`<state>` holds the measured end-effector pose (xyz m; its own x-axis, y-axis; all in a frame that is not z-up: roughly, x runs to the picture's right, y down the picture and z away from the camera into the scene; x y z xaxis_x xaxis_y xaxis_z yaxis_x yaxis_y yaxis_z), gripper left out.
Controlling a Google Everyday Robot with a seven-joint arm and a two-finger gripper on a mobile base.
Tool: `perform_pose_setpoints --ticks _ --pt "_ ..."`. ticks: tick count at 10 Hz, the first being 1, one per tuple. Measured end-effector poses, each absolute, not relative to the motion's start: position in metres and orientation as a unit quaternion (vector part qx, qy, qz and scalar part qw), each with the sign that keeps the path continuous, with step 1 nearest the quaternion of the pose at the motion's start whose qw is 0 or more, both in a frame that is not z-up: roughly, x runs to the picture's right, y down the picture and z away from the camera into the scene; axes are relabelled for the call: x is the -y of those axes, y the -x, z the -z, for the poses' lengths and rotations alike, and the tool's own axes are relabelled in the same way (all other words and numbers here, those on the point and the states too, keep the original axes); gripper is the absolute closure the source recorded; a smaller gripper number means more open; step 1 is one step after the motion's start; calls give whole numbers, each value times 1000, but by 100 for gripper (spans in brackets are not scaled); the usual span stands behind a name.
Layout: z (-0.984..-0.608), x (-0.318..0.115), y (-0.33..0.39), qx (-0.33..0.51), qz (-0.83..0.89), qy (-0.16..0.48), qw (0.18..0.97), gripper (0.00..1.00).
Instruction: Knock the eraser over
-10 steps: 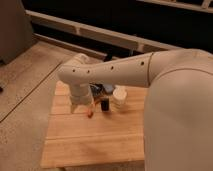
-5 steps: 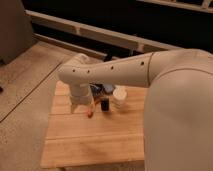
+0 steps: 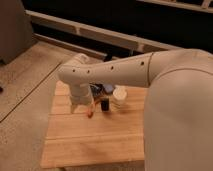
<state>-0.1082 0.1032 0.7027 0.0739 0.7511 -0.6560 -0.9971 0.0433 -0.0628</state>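
Pale slatted wooden surface (image 3: 75,145), matt; small black eraser (image 3: 105,105), matt; smooth white plastic-looking arm (image 3: 125,72), its gripper (image 3: 91,106) well above the table, just left of the eraser.

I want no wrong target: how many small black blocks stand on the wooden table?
1. The eraser stands upright between the white cup and the tool, which hangs high beside it. The arm may hide others behind it.

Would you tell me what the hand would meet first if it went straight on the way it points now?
Probably the wooden table: the hand seems to point down at the boards, apart from the eraser, though depth is unclear.
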Motion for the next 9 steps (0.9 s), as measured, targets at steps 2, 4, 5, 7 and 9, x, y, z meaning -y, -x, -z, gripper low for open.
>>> perform_pose_setpoints --ticks 2,4,5,7,9 --pt "-703 -103 108 -233 -639 264 684 35" --pt "-703 -103 108 -233 -639 264 684 35" --pt "-703 -103 108 -233 -639 264 684 35" --pt "-703 -103 108 -233 -639 264 684 35" --pt "-703 -103 108 -233 -639 264 684 43"
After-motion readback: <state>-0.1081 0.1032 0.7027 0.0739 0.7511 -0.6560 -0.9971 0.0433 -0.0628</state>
